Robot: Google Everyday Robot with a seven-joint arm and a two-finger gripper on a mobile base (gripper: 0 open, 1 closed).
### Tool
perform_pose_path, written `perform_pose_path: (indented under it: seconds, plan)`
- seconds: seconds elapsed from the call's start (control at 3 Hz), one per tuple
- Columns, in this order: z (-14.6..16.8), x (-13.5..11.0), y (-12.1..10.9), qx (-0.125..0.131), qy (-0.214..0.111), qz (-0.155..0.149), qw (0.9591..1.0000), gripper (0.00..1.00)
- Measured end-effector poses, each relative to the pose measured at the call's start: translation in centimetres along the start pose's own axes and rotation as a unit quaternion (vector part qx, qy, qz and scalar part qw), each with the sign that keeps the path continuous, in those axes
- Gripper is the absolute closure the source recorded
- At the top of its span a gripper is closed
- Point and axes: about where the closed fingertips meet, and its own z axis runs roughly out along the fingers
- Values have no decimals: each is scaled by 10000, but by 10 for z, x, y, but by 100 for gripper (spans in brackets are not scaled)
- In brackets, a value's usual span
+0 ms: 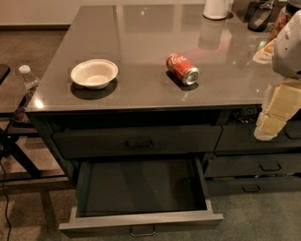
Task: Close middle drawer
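The middle drawer (141, 219) is pulled far out at the bottom of the view. It is wide, shallow and dark grey, with an empty inside and a small metal loop handle (142, 231) at the centre of its low front panel. Above it the taller-fronted drawer (136, 141) with a dark handle is shut. My gripper (273, 120) is at the right edge, pale yellowish, hanging at the counter's front edge, well to the right of and above the open drawer.
On the grey counter (141, 42) lie a white bowl (94, 73) and a red soda can (182, 68) on its side. A white container (216, 8) stands at the back. Narrower dark drawers (263, 164) are at the right. A water bottle (28, 77) stands at the left.
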Motion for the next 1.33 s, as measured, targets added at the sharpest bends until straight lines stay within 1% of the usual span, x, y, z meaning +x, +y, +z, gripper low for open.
perform_pose_path:
  seconds: [0.33, 0.67, 1.33]
  plan:
    - [0, 0, 0, 0, 0, 0, 10000, 0]
    - [0, 0, 0, 0, 0, 0, 10000, 19]
    - [0, 0, 0, 1, 0, 0, 10000, 65]
